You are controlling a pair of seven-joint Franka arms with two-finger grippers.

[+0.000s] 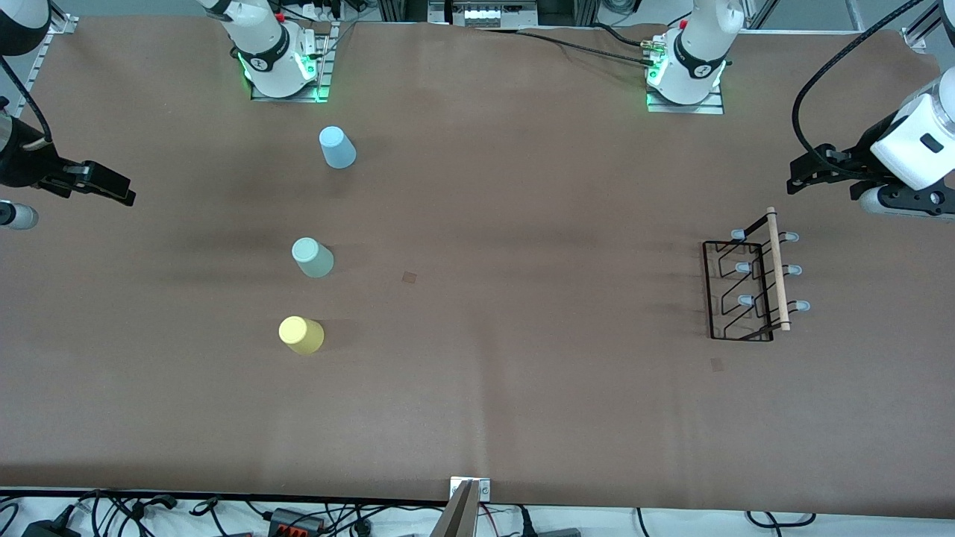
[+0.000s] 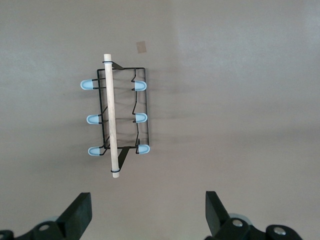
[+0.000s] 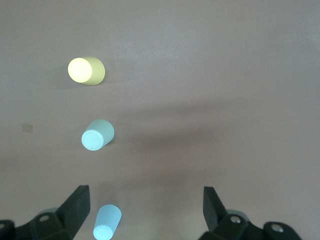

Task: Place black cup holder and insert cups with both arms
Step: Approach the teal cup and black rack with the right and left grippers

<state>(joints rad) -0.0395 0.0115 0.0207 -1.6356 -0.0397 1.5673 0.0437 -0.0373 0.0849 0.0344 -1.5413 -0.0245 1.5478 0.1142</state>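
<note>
Both hands gape empty: left hand (image 2: 145, 217) (wrist view) over the black cup holder (image 2: 120, 117), right hand (image 3: 145, 215) over cups (image 3: 97, 135).

Two white jointed arms (image 1: 914, 142) showing black joint bands, black cables trailing, green lights glowing at bases; black two-finger left gripper (image 2: 145, 212) and right gripper (image 3: 145, 210).

Brown-covered desk (image 1: 522, 186) bearing three upturned cups toward the right arm's end: light blue cup (image 1: 337, 147) farthest from the front camera, mint green cup (image 1: 312, 257) between, yellow cup (image 1: 301, 335) nearest. Black cup holder (image 1: 748, 287) stands toward the left arm's end, well apart.
</note>
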